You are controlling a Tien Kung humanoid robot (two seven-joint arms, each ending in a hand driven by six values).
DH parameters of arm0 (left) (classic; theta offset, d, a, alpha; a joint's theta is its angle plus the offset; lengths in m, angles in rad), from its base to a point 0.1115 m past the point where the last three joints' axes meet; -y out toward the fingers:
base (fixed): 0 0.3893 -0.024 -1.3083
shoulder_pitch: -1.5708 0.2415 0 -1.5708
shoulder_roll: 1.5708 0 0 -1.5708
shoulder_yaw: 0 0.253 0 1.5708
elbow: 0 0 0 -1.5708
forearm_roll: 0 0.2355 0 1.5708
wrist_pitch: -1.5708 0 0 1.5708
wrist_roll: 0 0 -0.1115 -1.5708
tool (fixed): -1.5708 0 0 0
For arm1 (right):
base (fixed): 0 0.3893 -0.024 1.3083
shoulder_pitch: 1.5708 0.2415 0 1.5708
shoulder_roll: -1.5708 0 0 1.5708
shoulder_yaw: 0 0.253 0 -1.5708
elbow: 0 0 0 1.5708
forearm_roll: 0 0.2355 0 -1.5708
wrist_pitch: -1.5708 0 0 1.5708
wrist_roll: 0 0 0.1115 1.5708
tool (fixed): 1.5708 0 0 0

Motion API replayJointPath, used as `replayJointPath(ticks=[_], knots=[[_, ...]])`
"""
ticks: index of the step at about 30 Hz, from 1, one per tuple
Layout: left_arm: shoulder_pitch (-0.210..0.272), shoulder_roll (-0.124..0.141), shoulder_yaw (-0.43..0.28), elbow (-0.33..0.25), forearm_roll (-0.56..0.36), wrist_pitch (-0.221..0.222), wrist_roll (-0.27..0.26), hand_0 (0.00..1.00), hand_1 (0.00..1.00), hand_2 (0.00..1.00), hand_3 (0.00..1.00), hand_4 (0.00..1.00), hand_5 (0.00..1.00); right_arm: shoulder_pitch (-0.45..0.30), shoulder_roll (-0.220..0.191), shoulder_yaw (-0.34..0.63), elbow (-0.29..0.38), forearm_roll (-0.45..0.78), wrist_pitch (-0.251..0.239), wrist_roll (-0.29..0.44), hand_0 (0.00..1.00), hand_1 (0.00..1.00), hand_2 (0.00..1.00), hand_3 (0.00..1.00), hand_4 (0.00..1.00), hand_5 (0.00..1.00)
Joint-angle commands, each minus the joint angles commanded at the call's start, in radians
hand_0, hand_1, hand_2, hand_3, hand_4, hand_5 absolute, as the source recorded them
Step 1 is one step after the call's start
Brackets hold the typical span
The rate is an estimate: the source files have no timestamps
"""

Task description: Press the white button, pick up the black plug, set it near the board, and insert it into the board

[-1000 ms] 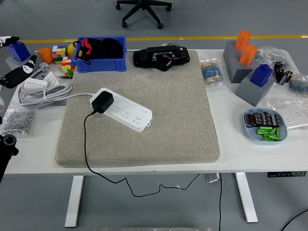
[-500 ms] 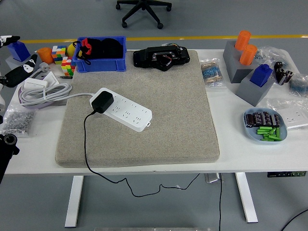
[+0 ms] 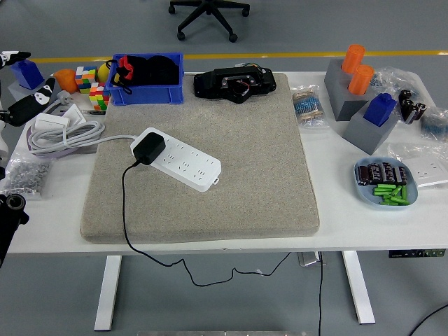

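A long white table [image 3: 231, 241] spans the frame, and a large square beige felt mat [image 3: 231, 168] covers most of its middle. On the left half of the mat lies a white rectangular power strip board [image 3: 180, 159], set diagonally from upper left to lower right. A black plug adapter [image 3: 148, 148] is seated in the board's upper left end, and its thin black cable [image 3: 126, 210] runs down across the mat and off the table's near edge. A thick white cord [image 3: 63, 136] leaves the same end of the board and coils at the left of the table.

Along the top edge of the mat sit a blue plastic bin [image 3: 147, 79] holding black and red items, and to its right a black device with exposed parts [image 3: 234, 83]. A multicoloured cube puzzle [image 3: 89, 87] stands left of the bin. At the upper right, grey blocks [image 3: 353, 105] carry orange cylinders [image 3: 357, 68] and a blue block [image 3: 381, 108]. Lower right, a pale blue oval dish [image 3: 386, 183] holds small green pieces and dark parts.

The robot's left arm [image 3: 10, 217] shows at the left edge of the frame, its hand at the upper left, held above the table. Its hand is open. The right hand does not appear.
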Motion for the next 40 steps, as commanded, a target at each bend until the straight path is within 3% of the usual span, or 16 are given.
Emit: replayJointPath(ticks=[22, 28, 29, 40], knots=[[0.003, -0.001, 0.005, -0.001, 0.001, -0.005, 0.005, 0.83, 0.791, 0.737, 0.68, 0.784, 0.201, -0.005, 0.006, -0.007, 0.0, 0.002, 0.0, 0.0, 0.703, 0.623, 0.637, 0.608, 0.612, 0.311], [0.003, -0.001, 0.005, -0.003, -0.002, -0.002, 0.003, 0.83, 0.791, 0.737, 0.674, 0.784, 0.201, -0.007, 0.004, -0.006, -0.002, 0.001, 0.0, -0.001, 0.703, 0.623, 0.637, 0.608, 0.623, 0.332], [0.003, -0.001, 0.005, -0.003, -0.002, -0.002, 0.003, 0.83, 0.791, 0.74, 0.675, 0.785, 0.201, -0.006, 0.004, -0.006, -0.002, 0.001, 0.0, -0.001, 0.704, 0.623, 0.637, 0.61, 0.648, 0.376], [0.0, -0.004, 0.005, -0.002, -0.002, -0.004, 0.005, 0.83, 0.791, 0.74, 0.678, 0.784, 0.202, 0.003, 0.0, -0.011, 0.0, 0.005, -0.002, 0.0, 0.703, 0.623, 0.637, 0.61, 0.649, 0.377]])
